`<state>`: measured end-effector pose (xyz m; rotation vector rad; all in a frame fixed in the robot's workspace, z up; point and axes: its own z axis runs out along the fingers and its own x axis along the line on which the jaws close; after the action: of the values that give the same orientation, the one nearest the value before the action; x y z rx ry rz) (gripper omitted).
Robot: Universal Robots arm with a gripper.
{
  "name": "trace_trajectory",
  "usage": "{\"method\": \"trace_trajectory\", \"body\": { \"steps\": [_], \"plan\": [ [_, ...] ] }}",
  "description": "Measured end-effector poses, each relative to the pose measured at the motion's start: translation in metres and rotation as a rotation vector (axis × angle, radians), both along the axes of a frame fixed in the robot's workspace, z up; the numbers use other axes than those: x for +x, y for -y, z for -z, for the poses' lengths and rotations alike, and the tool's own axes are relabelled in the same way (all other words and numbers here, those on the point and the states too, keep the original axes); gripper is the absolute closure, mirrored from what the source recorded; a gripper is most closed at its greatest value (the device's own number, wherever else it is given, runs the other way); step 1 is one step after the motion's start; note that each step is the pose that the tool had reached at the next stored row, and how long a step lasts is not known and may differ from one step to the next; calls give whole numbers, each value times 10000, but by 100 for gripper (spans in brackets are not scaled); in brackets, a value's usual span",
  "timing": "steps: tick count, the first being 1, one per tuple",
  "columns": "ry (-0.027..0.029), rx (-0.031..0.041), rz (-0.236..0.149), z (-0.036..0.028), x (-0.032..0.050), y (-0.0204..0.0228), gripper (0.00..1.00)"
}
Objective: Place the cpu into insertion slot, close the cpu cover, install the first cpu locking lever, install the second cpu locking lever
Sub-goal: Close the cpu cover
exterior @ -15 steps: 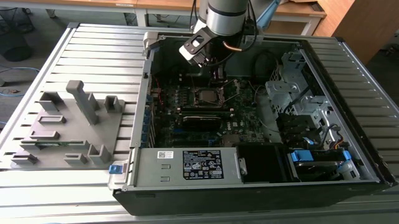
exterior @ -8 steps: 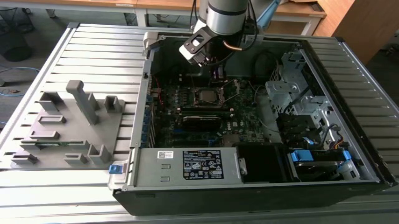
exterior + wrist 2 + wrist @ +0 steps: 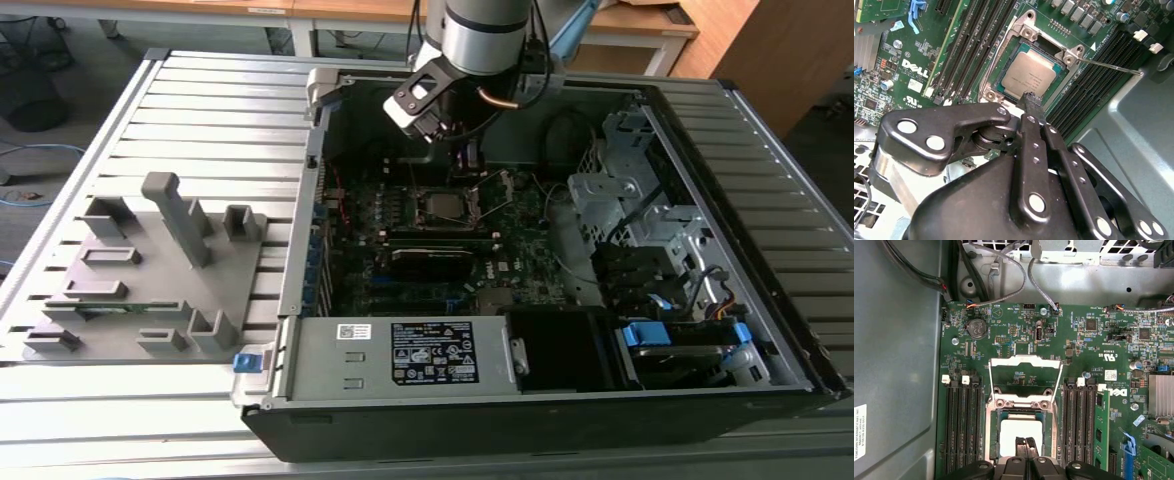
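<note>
The cpu lies flat in the insertion slot on the green board, its grey metal face up; it shows too in the first wrist view. The cpu cover, a silvery frame, stands swung open beside the slot. A thin wire locking lever sticks out sideways, unlatched. My gripper hangs just over the cpu's edge with its two black fingers pressed together and nothing between them. In the exterior view the gripper is inside the case above the slot.
Long black memory slots flank the socket on both sides. Cables run along the case wall behind the board. The open computer case holds drive bays and a power supply. A grey fixture rack stands at the exterior view's left.
</note>
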<state>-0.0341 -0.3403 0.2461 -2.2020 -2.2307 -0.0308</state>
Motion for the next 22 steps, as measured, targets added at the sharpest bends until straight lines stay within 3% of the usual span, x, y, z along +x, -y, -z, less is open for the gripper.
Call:
{"method": "trace_trajectory", "body": {
  "steps": [7, 22],
  "plan": [
    [0, -3, 1, -8, 35, 0, 89],
    [1, 1, 1, -162, 35, 0, 89]
  ]
}}
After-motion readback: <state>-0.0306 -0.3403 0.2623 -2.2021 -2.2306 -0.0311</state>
